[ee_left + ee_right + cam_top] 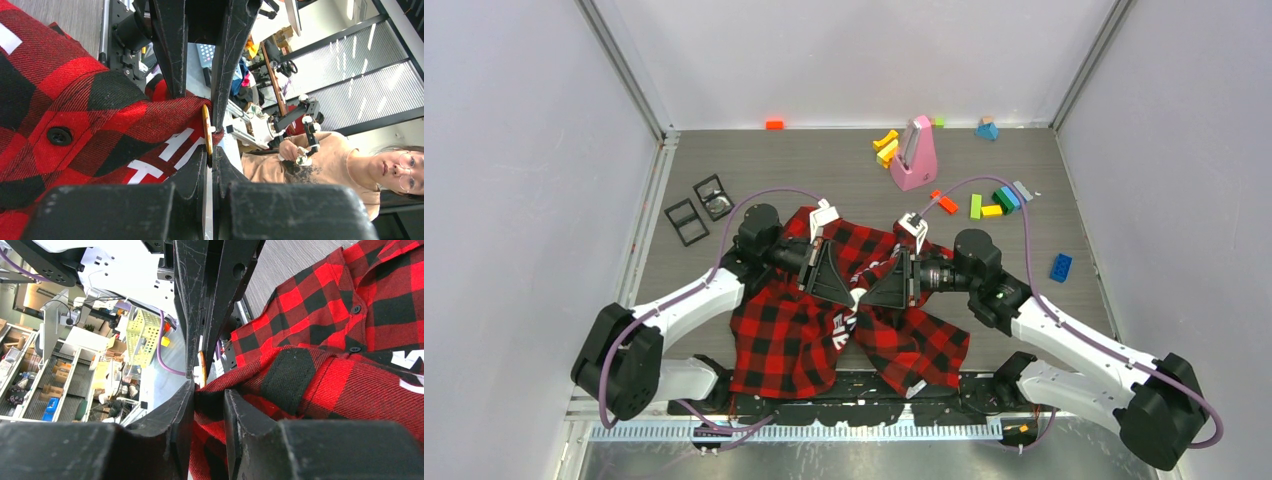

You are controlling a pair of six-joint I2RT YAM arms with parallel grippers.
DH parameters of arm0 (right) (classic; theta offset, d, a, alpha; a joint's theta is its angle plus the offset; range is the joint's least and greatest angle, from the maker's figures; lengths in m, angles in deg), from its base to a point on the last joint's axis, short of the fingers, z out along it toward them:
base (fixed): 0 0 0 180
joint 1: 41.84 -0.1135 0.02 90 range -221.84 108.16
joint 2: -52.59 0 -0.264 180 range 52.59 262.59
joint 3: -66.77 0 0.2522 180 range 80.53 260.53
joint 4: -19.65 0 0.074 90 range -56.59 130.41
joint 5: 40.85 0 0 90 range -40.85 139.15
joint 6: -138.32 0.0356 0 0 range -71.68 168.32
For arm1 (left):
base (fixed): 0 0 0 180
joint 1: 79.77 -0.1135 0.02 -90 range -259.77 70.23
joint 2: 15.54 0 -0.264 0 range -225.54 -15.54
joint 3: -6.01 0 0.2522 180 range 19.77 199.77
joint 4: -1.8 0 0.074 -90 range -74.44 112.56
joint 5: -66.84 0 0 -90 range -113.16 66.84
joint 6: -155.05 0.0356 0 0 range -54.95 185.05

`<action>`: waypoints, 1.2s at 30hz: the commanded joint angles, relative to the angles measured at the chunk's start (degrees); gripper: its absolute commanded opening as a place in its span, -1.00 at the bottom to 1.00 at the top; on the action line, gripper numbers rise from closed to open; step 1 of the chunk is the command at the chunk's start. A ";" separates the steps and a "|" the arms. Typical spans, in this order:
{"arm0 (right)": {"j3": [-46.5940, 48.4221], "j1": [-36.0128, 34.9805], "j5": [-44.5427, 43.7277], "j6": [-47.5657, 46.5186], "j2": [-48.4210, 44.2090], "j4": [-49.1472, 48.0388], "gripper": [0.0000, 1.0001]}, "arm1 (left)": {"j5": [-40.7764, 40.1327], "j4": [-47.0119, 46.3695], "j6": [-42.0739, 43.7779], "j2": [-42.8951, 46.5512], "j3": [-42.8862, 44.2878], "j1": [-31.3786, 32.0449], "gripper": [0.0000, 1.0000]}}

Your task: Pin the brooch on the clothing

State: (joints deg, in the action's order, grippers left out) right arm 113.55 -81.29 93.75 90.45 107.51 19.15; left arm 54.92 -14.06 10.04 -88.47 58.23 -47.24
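Your left gripper has its fingers pinched together on the gold brooch, which stands edge-on just past their tips, against a raised fold of the shirt. Tip to tip with it, your right gripper clamps that red-and-black fold between its fingers.

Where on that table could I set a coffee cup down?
The bare back-left stretch between the black frames and the pink metronome-shaped object; also the right edge around the blue brick. Crowded: the middle, filled by the flannel shirt, and the coloured blocks back right.
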 commanded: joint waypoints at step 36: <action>4.62 -6.70 -31.85 -8.10 -1.87 21.07 -0.55 | 0.56 -3.69 -0.35 1.29 2.69 0.63 -1.00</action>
State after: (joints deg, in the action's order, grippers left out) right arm 119.38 -88.30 73.51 85.18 104.95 35.00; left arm 52.82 -12.60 10.92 -88.95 58.21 -48.20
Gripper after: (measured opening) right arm 0.235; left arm 0.032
